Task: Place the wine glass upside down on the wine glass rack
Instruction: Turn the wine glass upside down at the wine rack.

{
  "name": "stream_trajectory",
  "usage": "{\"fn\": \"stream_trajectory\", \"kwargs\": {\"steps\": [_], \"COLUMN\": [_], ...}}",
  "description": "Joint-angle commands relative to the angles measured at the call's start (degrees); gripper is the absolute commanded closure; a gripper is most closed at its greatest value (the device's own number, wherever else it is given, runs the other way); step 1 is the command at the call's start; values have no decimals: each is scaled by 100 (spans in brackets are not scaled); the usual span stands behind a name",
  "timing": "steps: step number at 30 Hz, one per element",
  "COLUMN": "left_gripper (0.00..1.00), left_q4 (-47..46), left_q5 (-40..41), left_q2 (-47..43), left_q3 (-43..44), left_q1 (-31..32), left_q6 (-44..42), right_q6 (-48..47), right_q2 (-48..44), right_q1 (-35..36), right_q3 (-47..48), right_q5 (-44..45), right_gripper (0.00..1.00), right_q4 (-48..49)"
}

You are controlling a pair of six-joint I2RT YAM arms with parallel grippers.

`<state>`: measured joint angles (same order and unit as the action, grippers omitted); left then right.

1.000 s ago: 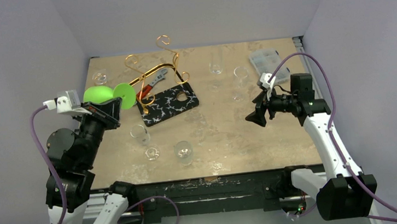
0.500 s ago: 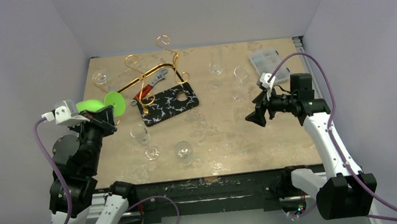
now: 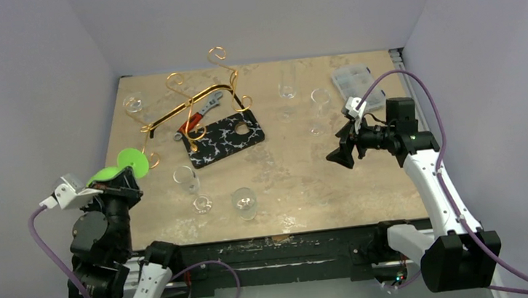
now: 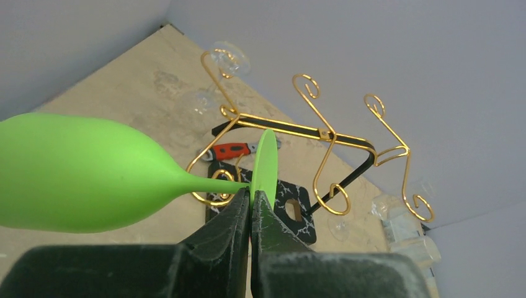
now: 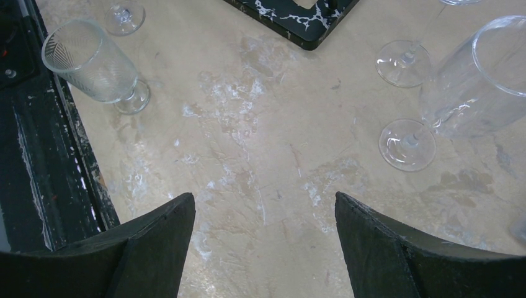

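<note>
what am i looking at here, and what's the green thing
Two robot arms stand at the near edge of a table. The wide picture is from a camera above and behind them; the other two are from cameras on each wrist, showing that arm's own tool. The left tool is shut on the stem of a green wine glass, held on its side in the air. The right tool is open and empty. On the table: a gold wire rack, a black board, a wrench, clear glasses and a plastic box.

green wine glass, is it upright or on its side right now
On its side: the green wine glass lies level, bowl left and foot right in the left wrist view, stem pinched by the shut left hand.
</note>
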<state>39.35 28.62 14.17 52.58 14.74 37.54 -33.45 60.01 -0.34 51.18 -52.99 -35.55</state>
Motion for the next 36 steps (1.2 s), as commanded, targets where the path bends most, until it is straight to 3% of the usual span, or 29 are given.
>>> {"fn": "stream_trajectory", "kwargs": {"steps": [1, 11, 24, 36], "left_gripper": [100, 100, 100, 100], "left_q4": [424, 446, -38, -386], "left_q5": [289, 56, -294, -349], "left_q2": [-193, -284, -222, -81], "left_q3": [-215, -744, -1215, -1293], "left_q1": [-33, -33, -33, -38], "left_q6": [1252, 2960, 3526, 3531], "right_q6": [-65, -65, -92, -100], "right_q2": [-2, -46, -59, -50], "right_q1": [-10, -14, -10, -11], "right_q3": [24, 31, 41, 51], "right_q5": [31, 26, 26, 17], "right_gripper": [20, 20, 20, 20], "right_q4": [51, 54, 22, 13]}}
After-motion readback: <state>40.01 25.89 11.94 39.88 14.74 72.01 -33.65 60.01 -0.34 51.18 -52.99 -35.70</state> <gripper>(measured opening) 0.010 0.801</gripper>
